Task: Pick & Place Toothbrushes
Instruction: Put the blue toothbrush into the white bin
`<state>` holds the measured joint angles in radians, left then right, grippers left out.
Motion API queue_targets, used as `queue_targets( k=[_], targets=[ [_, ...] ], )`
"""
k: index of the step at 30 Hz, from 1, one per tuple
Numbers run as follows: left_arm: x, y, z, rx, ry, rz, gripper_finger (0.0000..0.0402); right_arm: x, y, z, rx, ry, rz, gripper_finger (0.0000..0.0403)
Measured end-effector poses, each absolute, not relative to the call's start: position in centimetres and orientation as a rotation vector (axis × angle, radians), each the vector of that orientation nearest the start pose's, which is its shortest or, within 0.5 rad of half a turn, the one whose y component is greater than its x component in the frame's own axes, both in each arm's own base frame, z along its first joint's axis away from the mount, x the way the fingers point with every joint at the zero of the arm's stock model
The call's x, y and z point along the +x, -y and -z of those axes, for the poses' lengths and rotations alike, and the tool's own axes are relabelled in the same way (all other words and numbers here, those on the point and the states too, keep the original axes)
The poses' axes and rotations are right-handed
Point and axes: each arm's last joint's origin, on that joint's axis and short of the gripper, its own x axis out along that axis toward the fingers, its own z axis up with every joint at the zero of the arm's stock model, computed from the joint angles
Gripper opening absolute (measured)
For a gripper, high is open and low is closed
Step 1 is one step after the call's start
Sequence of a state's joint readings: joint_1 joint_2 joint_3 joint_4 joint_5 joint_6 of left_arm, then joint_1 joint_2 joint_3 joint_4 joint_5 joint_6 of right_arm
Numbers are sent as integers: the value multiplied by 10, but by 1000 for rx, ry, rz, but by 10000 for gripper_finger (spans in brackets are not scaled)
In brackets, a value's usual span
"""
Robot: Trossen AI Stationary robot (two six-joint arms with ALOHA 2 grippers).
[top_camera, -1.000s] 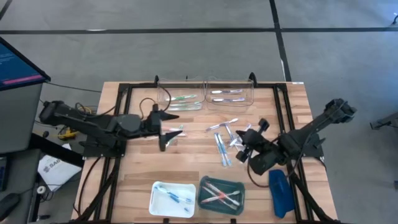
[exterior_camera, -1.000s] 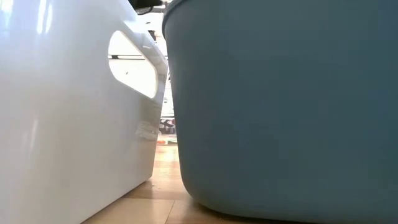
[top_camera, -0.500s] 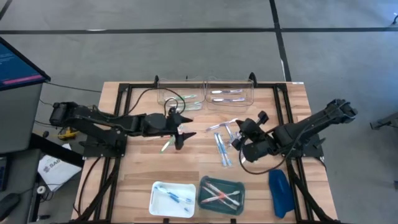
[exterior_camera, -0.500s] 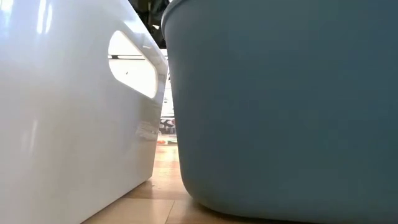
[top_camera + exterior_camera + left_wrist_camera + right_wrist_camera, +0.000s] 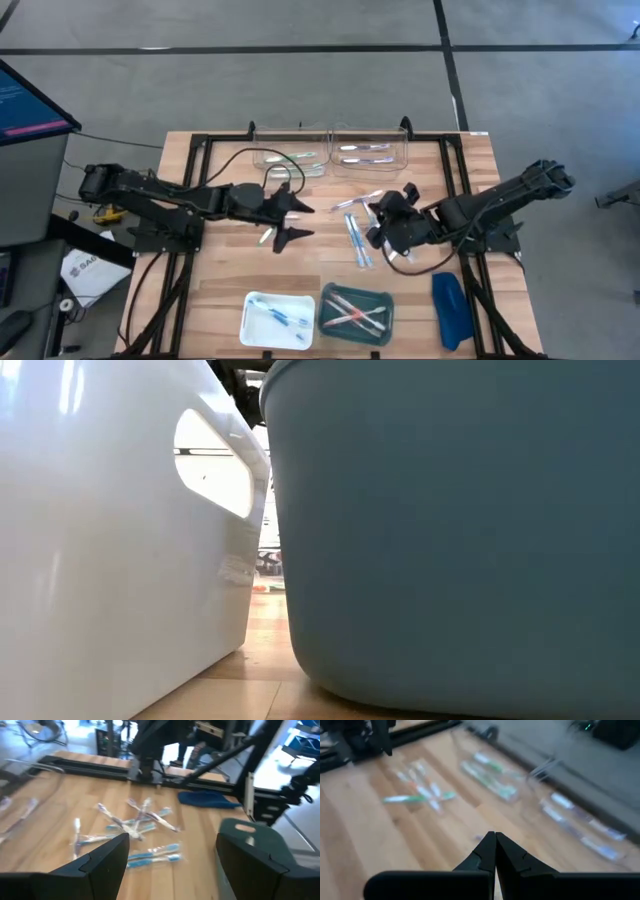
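Note:
Several wrapped toothbrushes (image 5: 356,238) lie in a loose pile on the wood at the table's middle, and also show in the left wrist view (image 5: 136,826). A green one (image 5: 267,236) lies apart, under my left arm. My left gripper (image 5: 299,221) hovers open just left of the pile, fingers pointing toward it; the pile lies ahead of it (image 5: 172,842). My right gripper (image 5: 374,228) is shut at the pile's right edge, above the wood (image 5: 492,845). More toothbrushes lie in the two clear bins (image 5: 330,152) at the back.
A white tray (image 5: 250,318) and a teal tray (image 5: 328,312) with toothbrushes stand at the near edge; their walls (image 5: 420,530) fill the low view. A dark-blue oblong object (image 5: 450,308) lies near right. Black frame rails run along the table's sides.
My left gripper has gone toward the table's right, closer to the pile, has sunk a little and has turned at the wrist, staying open. My right gripper has gone left toward the pile and rolled, staying shut. The toothbrushes have stayed where they were.

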<state>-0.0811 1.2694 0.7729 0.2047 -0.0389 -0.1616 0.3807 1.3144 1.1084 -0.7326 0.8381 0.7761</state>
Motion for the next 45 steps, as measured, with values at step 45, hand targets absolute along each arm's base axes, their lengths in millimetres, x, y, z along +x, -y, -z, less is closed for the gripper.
queue_targets(
  k=[45],
  targets=[
    [277, 26, -263, -142, -311, 177, 292, 324, -23, -169, 395, -1169, 601, 95]
  ],
)
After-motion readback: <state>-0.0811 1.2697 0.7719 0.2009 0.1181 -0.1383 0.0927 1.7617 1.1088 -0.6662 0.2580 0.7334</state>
